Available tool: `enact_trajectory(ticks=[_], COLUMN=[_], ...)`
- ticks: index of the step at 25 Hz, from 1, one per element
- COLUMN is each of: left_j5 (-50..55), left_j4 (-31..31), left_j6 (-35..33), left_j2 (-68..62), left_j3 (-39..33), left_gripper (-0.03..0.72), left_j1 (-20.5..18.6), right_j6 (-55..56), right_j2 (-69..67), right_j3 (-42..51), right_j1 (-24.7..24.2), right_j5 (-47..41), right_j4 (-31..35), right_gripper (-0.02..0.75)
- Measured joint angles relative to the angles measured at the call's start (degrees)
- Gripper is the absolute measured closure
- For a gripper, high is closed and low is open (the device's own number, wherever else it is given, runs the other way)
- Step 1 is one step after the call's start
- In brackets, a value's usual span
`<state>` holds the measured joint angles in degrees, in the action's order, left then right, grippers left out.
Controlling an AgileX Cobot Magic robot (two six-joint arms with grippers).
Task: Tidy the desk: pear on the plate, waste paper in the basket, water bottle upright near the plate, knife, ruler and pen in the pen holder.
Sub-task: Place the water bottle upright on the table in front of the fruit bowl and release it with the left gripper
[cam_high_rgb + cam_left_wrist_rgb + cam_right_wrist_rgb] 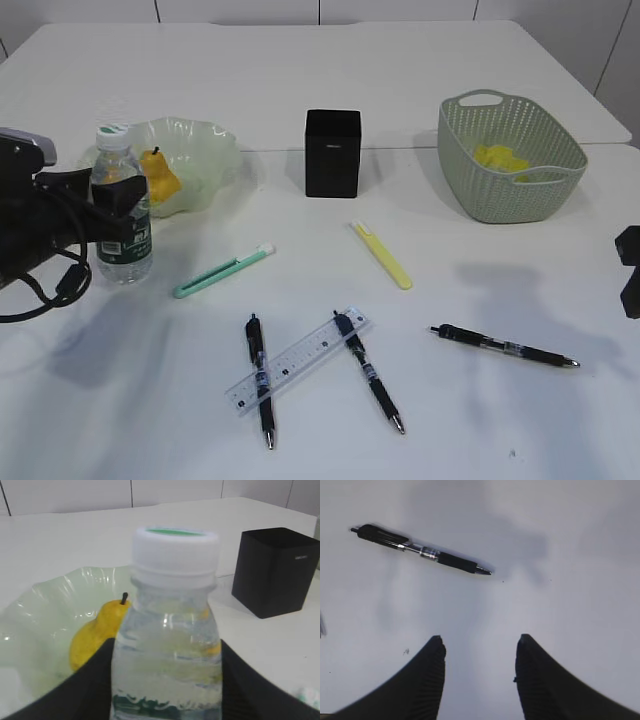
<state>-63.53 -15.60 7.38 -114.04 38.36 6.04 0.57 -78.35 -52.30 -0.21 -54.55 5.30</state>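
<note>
The water bottle (122,240) stands upright on the desk (450,420), just left of and in front of the plate (205,150). My left gripper (116,205) is shut on the water bottle (167,630), with a black finger pressed on each side. The pear (158,176) lies in the plate (45,605). Yellow waste paper (498,160) is in the basket (510,200). The black pen holder (332,152) stands mid-desk. A green knife (222,272), a yellow knife (382,255), the ruler (298,362) and three pens (505,347) lie loose. My right gripper (479,640) hangs open and empty over bare desk.
Two pens (260,380) cross the ruler near the front edge, one on each end. In the right wrist view a pen (420,550) lies ahead of the fingers. My right arm shows only at the exterior view's right edge (630,270).
</note>
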Motion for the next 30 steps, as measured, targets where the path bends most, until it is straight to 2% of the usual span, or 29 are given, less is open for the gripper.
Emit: enact_trajectory(ticks=[10, 17, 24, 30], left_j5=[-0.12, -0.12, -0.24, -0.37], left_j4=[-2.56, 3.31, 5.2, 9.35], left_j6=[-0.11, -0.11, -0.55, -3.92], left_j2=[0.0, 0.0, 0.0, 0.0], left_j3=[0.08, -0.04, -0.31, -0.44], left_gripper=[0.321, 0.321, 0.321, 0.321], left_j1=[-1.1, -1.1, -1.1, -1.1], right_j6=[0.01, -0.1, -0.21, -0.57], right_j2=[0.0, 0.0, 0.0, 0.0], right_j3=[0.0, 0.0, 0.0, 0.0], right_j1=[0.0, 0.0, 0.0, 0.0], right_j5=[0.0, 0.14, 0.14, 0.14], right_j4=[-0.04, -0.13, -0.13, -0.13], right_gripper=[0.386, 0.387, 0.386, 0.386])
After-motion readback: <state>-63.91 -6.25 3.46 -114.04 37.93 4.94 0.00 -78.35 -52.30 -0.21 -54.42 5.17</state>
